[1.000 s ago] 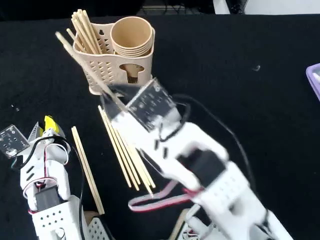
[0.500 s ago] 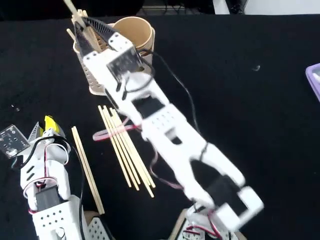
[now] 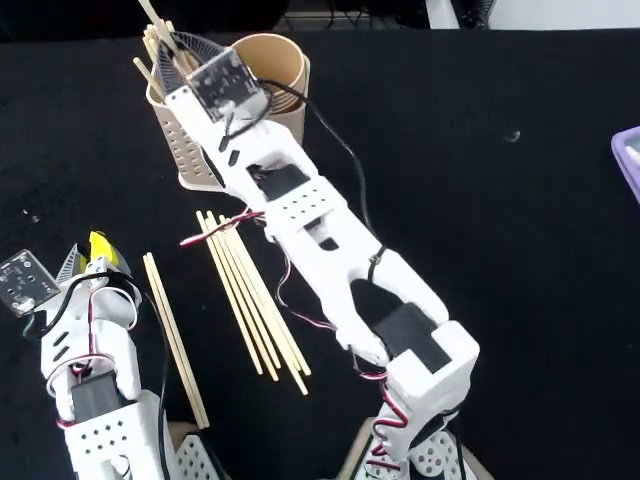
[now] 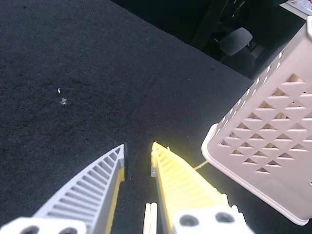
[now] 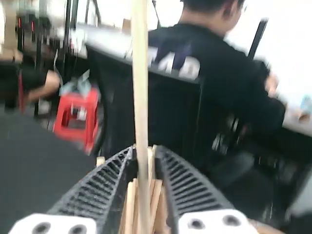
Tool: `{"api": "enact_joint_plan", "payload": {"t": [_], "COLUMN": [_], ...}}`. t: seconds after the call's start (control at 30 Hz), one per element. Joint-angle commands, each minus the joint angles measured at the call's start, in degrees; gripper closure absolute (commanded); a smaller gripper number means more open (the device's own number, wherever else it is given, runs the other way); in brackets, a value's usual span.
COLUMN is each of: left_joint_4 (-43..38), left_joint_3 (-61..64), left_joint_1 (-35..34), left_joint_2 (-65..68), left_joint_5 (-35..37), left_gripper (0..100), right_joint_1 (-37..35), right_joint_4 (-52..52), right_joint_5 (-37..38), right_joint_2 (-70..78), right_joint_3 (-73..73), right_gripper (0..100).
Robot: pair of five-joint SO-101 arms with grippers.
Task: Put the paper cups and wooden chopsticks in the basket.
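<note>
Chopstick pair [image 3: 175,340] lies beside left gripper [image 4: 138,148]; right gripper [image 5: 144,151] pinches one chopstick [image 5: 140,73].

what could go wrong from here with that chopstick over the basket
1. The chopstick in the right tool is held over the sticks already in the basket; released here, it may glance off them and fall outside.
2. The arm crowds the basket's rim beside the paper cups, so pulling back might tip it.
3. A red cable hangs over the loose chopsticks and could drag them.
</note>
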Motion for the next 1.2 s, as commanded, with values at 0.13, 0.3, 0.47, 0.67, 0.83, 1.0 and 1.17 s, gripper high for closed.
{"api": "enact_joint_plan", "payload": {"t": [0.13,0.3,0.47,0.67,0.83,1.0,1.17], "left_joint_4": [-0.88,-0.88,-0.88,-0.88,-0.88,-0.88,-0.79], "left_joint_3": [1.36,1.36,1.36,1.36,1.36,1.36,1.36], "left_joint_1": [0.4,0.22,0.22,0.22,0.22,0.13,0.13], "left_joint_2": [-0.35,-0.35,-0.35,-0.35,-0.35,-0.35,-0.35], "left_joint_5": [-0.35,-0.35,-0.35,-0.35,-0.35,-0.35,-0.35], "left_gripper": [90,90,90,90,90,90,90], "right_joint_1": [1.58,0.18,-3.87,-5.45,-7.56,-8.09,-7.03], "right_joint_4": [20.66,40.09,69.36,66.64,51.52,47.12,52.13], "right_joint_5": [-10.73,-10.73,-10.29,-10.64,-10.37,-10.29,-10.2], "right_joint_2": [-7.69,-19.21,-29.76,-30.9,-27.38,-18.77,-10.15], "right_joint_3": [-7.96,-7.96,-1.45,23.08,38.81,38.9,31.69], "right_gripper": [83.8,83.9,83.6,74.4,69.3,76.3,76.5]}}
